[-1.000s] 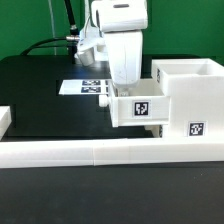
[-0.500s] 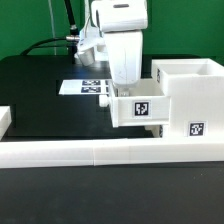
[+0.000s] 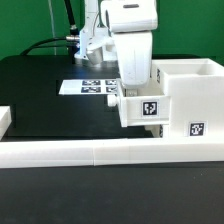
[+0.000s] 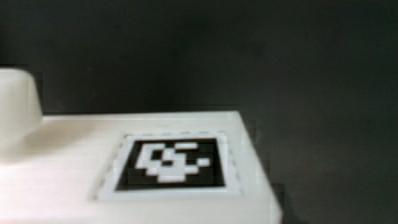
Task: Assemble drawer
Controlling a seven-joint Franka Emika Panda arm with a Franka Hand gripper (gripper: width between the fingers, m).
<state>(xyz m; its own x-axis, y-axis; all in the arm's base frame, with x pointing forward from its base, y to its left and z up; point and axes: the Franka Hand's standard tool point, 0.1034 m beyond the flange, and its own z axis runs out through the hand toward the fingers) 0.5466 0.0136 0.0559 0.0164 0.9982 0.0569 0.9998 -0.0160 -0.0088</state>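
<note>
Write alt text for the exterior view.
A white robot arm's gripper reaches down onto a small tagged tray at the open front of a large white case, with its jaws hidden. A long white rail crosses the foreground, and the marker board lies behind on the black table.

The pincer [image 3: 137,92] reaches down into a tray [image 3: 146,109], which juts from the case [image 3: 190,95] on the exterior view's right. That case walls off that side. In front of the pincer, toward the camera, a long low rail [image 3: 100,152] bars the way. Behind it lies the flat marker board [image 3: 88,87]. On the exterior view's left, the dark bench [image 3: 45,105] lies open.
</note>
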